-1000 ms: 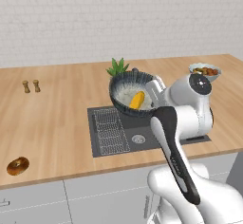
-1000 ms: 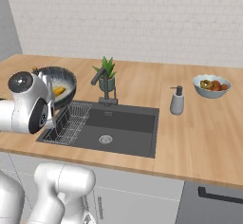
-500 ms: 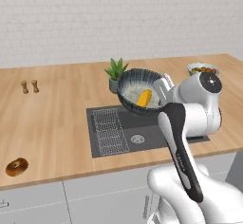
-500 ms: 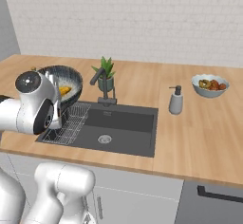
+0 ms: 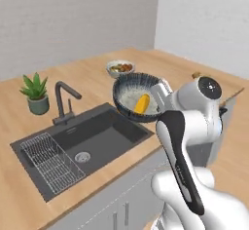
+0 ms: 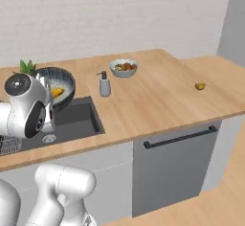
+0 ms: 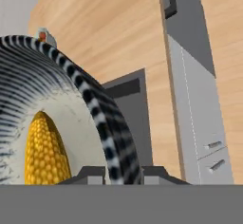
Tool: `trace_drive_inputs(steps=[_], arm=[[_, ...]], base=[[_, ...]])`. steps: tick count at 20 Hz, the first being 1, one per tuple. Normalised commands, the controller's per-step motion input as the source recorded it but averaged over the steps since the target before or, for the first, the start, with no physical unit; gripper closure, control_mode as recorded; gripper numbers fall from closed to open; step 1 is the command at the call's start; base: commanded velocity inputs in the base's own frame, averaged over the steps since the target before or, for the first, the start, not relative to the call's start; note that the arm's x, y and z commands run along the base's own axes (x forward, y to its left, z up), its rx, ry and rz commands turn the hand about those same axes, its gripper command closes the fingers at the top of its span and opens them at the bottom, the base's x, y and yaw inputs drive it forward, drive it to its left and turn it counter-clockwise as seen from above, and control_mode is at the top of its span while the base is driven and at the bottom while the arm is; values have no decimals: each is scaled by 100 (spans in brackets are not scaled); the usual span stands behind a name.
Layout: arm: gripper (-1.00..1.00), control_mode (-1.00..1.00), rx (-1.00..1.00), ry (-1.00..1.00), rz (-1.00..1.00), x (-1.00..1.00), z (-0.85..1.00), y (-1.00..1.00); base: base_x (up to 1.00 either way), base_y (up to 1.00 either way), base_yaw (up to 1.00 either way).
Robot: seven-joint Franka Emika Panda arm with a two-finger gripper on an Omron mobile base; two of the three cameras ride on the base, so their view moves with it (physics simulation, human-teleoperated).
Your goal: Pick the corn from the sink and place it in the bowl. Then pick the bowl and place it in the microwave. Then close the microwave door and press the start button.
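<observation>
The hand [image 7: 122, 173] pinches the rim of the bowl [image 5: 138, 96], its two dark fingertips [image 7: 90, 173] pressed together on either side of the streaked wall, one inside and one outside. In the left base view the bowl hangs clear of the tabletop [image 5: 97, 73], above the near right corner of the sink [image 5: 82, 143], tipped a little toward the camera so its pale speckled inside shows. The corn [image 5: 142, 104] lies in it, a short knobbly yellow cob with its long axis running roughly from 1 to 7 o'clock in that view, resting against the wall nearest the hand; in the hand view it sits at about 10 o'clock from the fingertips, just beside them. The bowl's outside looks like glazed ceramic, dark blue-grey with fine pale streaks, smooth and round; the sink is a matte dark basin with a wire rack [image 5: 52, 163] at its left end and a gooseneck faucet [image 5: 63, 100] behind. No microwave can be made out here, so I judge the carry still has some way to go, and a one-sided rim grip on a tilted bowl could let the corn roll.
</observation>
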Motion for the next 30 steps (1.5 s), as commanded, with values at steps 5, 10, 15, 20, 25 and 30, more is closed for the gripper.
trace_drive_inputs(steps=[5,10,15,20,25,30], arm=[[100,100,0,0,0,0,0,0],[100,100,0,0,0,0,0,0],[100,100,0,0,0,0,0,0],[100,100,0,0,0,0,0,0],[100,100,0,0,0,0,0,0],[100,100,0,0,0,0,0,0]], base=[[-7,-1,-94],[0,-12,-93],[0,-18,-92],[29,-5,-84],[94,0,-67],[100,20,-50]])
